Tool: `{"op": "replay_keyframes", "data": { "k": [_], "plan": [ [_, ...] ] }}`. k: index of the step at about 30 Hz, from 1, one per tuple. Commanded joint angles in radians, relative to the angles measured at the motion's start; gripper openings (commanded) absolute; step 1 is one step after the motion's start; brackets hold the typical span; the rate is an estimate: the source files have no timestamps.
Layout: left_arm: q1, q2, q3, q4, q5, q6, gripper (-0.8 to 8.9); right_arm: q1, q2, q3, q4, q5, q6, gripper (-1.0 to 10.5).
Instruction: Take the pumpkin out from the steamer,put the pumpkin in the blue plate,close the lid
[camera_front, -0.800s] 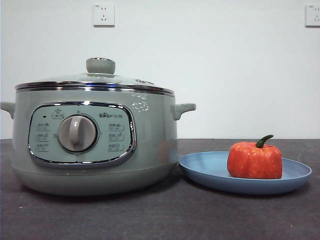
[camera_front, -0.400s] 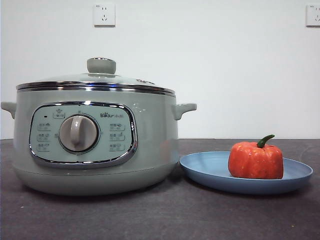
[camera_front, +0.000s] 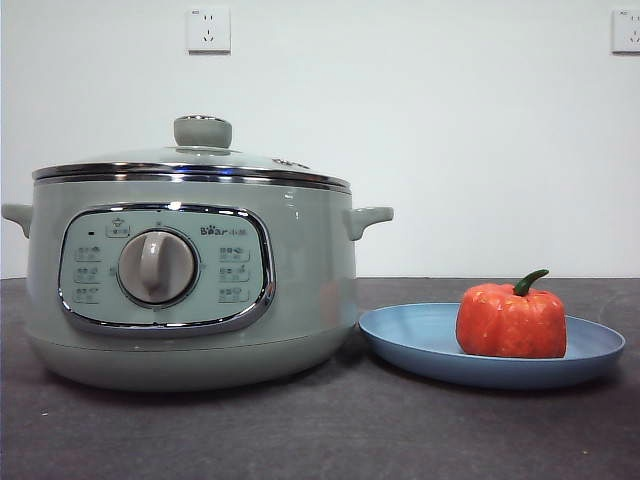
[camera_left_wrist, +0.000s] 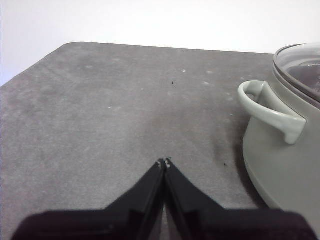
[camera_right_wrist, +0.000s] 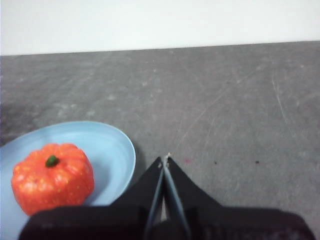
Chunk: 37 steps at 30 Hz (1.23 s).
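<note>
**All three steps look done; both arms parked**

Pumpkin (camera_front: 511, 320): sits upright on the blue plate (camera_front: 420, 345), toward the plate's far-right side in the front view, green stem curling up. The right wrist view confirms it rests inside the rim, not on the edge.

Steamer (camera_front: 190, 290): stands just beside the plate on the dark bench (camera_front: 320, 430), the two close but seemingly not touching. Glass lid (camera_front: 200, 160) lies seated on the pot, chrome rim level all round as far as the front view shows, knob on top.

Left gripper (camera_left_wrist: 164, 162): fingers pressed together at the tips, holding nothing. It hangs over bare bench near the steamer's side handle (camera_left_wrist: 270, 110), clear of it.

Right gripper (camera_right_wrist: 164, 159): fingers likewise closed tip to tip, empty, over bench just beside the plate's rim.

Neither arm shows in the front view.

Judgement: pumpkin out, plated, lid on. Nothing of the task appears left. If any move is called for, it is only to hold both arms clear and avoid nudging plate or handle. The lid's far side is hidden, so full seating there cannot be checked.
</note>
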<state>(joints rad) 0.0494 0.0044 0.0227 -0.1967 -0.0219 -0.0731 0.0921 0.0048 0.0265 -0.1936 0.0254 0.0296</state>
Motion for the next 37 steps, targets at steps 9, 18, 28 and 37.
{"op": "replay_keyframes", "data": {
  "k": [9, 18, 28, 37],
  "plan": [
    [0.003, -0.003, -0.016, 0.002, 0.002, -0.010, -0.03, 0.000, -0.004, -0.015, 0.010, 0.004, 0.024, -0.2],
    [0.003, -0.003, -0.016, 0.002, 0.002, -0.010, -0.03, 0.000, -0.004, -0.015, 0.010, 0.003, 0.024, -0.2],
    [0.003, -0.003, -0.016, 0.002, 0.002, -0.010, -0.03, 0.000, -0.004, -0.015, 0.010, 0.003, 0.025, -0.2],
    [0.003, -0.003, -0.016, 0.002, 0.002, -0.010, -0.03, 0.000, -0.004, -0.015, 0.010, 0.003, 0.024, -0.2]
  ]
}}
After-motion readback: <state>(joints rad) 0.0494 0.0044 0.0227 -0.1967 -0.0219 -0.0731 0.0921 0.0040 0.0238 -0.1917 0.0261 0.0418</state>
